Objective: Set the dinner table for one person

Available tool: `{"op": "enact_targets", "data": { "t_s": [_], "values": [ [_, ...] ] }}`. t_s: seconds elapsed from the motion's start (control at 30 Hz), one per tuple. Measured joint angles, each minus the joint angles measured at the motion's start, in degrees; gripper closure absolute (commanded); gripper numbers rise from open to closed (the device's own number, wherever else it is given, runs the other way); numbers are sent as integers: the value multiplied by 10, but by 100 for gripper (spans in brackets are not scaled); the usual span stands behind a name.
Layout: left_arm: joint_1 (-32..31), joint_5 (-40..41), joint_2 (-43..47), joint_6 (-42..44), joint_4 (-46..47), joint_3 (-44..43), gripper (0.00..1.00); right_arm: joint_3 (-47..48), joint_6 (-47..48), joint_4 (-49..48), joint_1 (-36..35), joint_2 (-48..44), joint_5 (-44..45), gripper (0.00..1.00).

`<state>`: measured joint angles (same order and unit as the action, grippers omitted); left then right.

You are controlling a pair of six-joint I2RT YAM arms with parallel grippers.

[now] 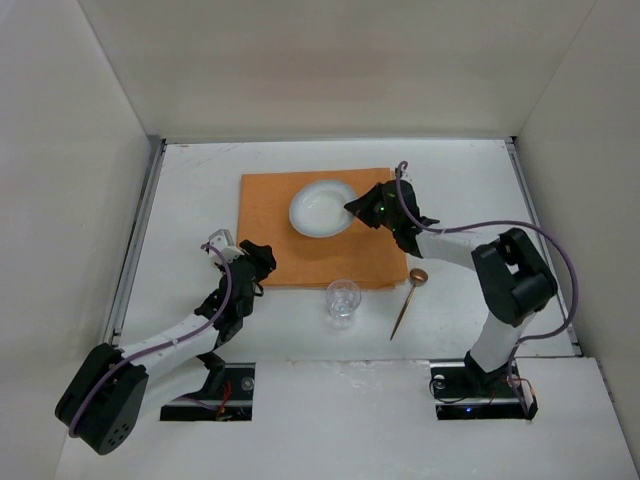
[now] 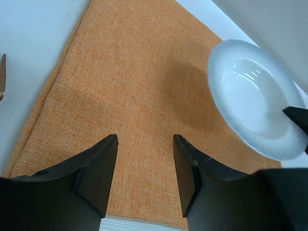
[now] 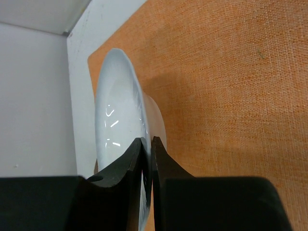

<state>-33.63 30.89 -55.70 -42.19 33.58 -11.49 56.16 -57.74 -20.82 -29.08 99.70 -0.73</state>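
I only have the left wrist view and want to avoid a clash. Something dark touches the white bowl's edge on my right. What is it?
Observer: That is the right gripper. Its jaws are shut on the rim of the white bowl.
Operator: Where is the bowl relative to the placemat?
Observer: Seen from above, it is over the far half of the orange placemat, about midway across.
Operator: Is anything else out that I can't see?
Observer: A clear glass stands on the dinner table just off the placemat's near edge, with a spoon lying to its right.
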Motion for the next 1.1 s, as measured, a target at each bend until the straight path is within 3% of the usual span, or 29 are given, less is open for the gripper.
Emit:
{"op": "enact_targets", "data": {
  "t_s": [0.37,0.73,0.9,1.03,1.1],
  "values": [
    [4,0,-4,0,0,0,53,23,-26,-34,-4,88,-17,85],
    [6,0,-13,2,0,0,53,-28,-63,-95,-7,94,-30,46],
    [6,0,-13,2,0,0,53,-77,-55,-79,-7,40,-29,35],
    [6,0,-12,2,0,0,53,-125,-30,-52,-7,-52,-17,35],
    [6,0,-12,2,0,0,53,-147,-7,-18,-10,-116,-4,41]
  ]
}}
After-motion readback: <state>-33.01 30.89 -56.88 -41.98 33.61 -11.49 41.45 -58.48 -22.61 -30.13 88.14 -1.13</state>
